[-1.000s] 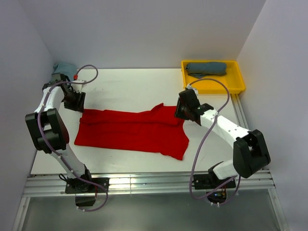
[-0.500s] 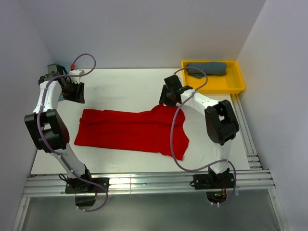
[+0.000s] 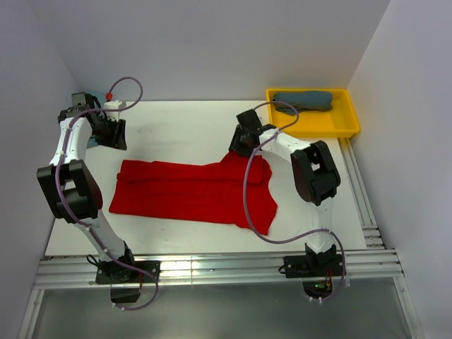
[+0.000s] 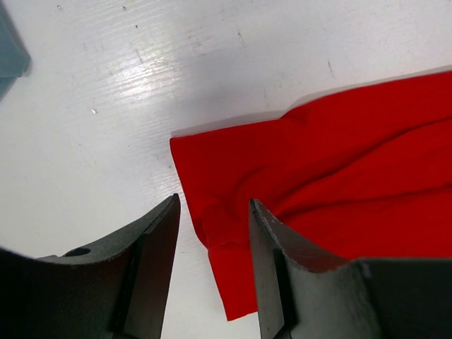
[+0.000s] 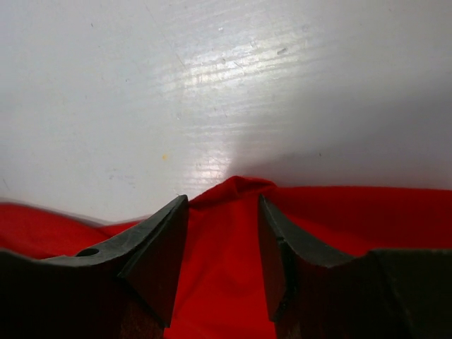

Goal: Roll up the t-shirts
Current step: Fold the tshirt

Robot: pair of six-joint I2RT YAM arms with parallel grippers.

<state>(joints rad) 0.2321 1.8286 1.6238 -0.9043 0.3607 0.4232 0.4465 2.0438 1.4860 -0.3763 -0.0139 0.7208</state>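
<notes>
My right gripper [image 5: 222, 203] is open and empty, with a raised bump of the red t-shirt [image 3: 191, 191] just ahead between its jaws.

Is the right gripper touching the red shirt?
Cannot tell. In the right wrist view the open right gripper straddles a raised fold of the red shirt, but no contact or gap shows plainly.

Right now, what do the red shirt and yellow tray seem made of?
The flat red short-sleeved shirt looks like soft matte fabric, likely cotton: it creases limply. The rectangular yellow tray looks like smooth moulded plastic: uniform colour, rounded rim.
</notes>
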